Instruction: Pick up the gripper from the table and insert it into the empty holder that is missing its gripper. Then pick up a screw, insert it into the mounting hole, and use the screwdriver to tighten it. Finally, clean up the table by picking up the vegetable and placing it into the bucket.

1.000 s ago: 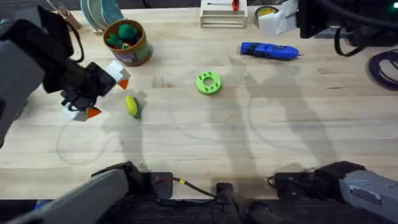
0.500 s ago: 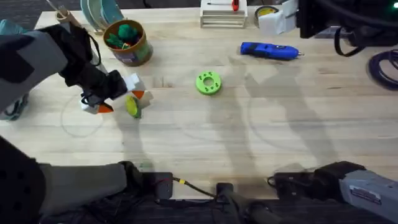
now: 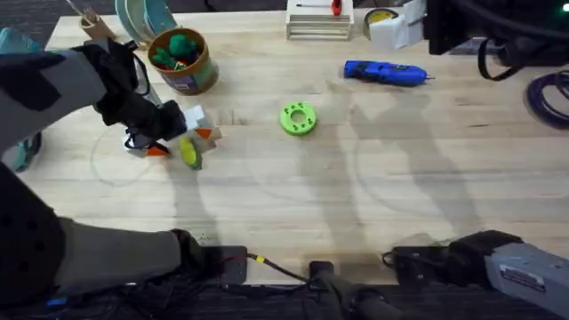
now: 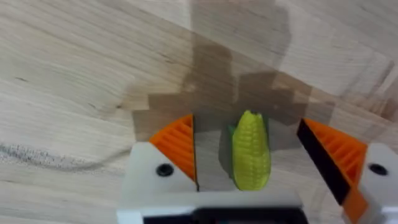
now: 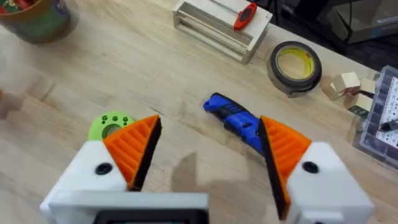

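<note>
The vegetable (image 3: 189, 153), a small yellow-green toy corn (image 4: 252, 158), lies on the wooden table left of centre. My left gripper (image 3: 182, 142) is open and low over it, and its orange fingers (image 4: 177, 140) stand on either side of the corn without touching it. The bucket (image 3: 182, 60) is a short tin at the back left with green and red items inside. Further right at the back lies the blue screwdriver (image 3: 385, 73), also ahead of my open right gripper (image 5: 210, 127). The loose orange gripper piece, the holder and the screw are out of view.
A bright green ring disc (image 3: 298, 118) sits mid-table. Along the back edge are a white rack with a red-handled tool (image 3: 320, 18), a tape roll (image 5: 294, 64) and grey-green bowls (image 3: 142, 18). The right arm (image 3: 498, 262) is held at the upper right.
My left gripper has moved right and down from beside the vegetable until its open fingers straddle it. The right arm and the other objects have not moved.
</note>
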`<act>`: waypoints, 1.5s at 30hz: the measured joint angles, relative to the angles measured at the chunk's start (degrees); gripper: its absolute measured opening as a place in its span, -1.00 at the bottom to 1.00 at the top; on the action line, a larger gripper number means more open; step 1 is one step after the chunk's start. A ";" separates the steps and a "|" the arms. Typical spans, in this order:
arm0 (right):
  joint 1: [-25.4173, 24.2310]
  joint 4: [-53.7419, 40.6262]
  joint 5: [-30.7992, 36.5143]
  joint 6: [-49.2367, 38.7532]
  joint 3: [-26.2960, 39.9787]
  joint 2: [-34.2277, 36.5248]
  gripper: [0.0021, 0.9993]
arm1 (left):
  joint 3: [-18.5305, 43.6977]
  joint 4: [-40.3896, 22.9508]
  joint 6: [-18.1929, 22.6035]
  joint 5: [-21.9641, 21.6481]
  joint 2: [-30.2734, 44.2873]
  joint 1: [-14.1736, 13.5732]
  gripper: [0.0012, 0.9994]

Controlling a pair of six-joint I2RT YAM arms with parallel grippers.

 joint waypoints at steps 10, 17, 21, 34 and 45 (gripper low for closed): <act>0.00 0.00 0.00 0.00 0.00 -0.02 0.94 | 0.00 -1.56 0.71 0.09 0.35 0.11 0.22; 0.00 0.00 0.00 0.00 0.00 -0.02 0.94 | -0.11 -1.95 0.65 1.69 0.52 0.09 -0.29; 0.00 -0.02 0.00 0.02 0.00 0.00 0.94 | -0.15 -2.04 0.62 1.89 0.50 0.11 -0.63; 0.00 -0.13 0.00 0.00 0.00 0.00 0.94 | 0.21 -3.05 0.41 2.67 0.48 0.11 -0.94; 0.00 -0.15 0.00 0.00 0.00 0.00 0.94 | 8.56 -5.31 0.21 3.67 -4.21 -0.02 -0.94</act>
